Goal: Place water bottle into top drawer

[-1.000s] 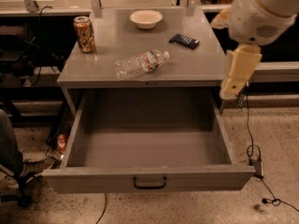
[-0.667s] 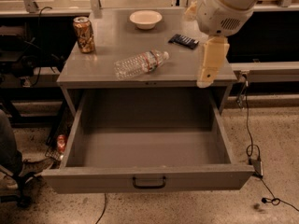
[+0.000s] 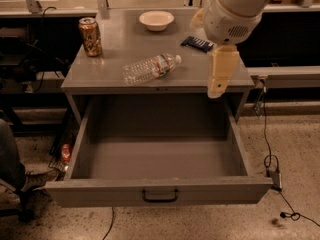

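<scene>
- Water bottle — lay on its side on the cabinet top, close to the near edge, white cap pointing right.
- Top drawer — stood open below it, extended toward the near side.
- Gripper — hung over the top's near right corner, right of the bottle and apart from it; whether open or closed could not be told.
- Drink can — upright, far left.
- White bowl — far centre.

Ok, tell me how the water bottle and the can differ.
The water bottle lies on its side; the can stands upright. The water bottle is clear plastic, the can opaque brown-orange. Both sit on the cabinet top; the pincer hangs over its front edge, apart from both.
</scene>
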Controlling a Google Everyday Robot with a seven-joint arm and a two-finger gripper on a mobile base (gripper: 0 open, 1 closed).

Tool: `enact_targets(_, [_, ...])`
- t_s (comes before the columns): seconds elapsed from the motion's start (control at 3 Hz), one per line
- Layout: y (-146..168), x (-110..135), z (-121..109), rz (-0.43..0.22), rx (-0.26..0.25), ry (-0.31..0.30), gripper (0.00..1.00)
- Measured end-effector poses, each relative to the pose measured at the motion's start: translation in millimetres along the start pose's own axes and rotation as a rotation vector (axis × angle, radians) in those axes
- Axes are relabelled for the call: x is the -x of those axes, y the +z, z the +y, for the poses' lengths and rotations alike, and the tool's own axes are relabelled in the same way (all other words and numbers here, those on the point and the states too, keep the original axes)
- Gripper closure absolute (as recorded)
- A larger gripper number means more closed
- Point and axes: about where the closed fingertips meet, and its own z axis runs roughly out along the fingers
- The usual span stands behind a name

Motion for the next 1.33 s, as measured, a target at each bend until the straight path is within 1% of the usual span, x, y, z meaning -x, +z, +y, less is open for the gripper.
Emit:
enact_targets(0.33, [34.4, -7.8, -2.6, 0.013, 0.027, -0.035, 0.0])
enact_targets(0.67, [76.3, -19.2, -10.9, 0.009, 0.053, -0.051, 0.0])
enact_targets(1.0, [103.4, -25.1, -22.7, -0.015, 0.048, -0.047, 0.0])
enact_targets(1.33, [115.0, -20.3, -42.6, -0.047, 0.006, -0.058, 0.0])
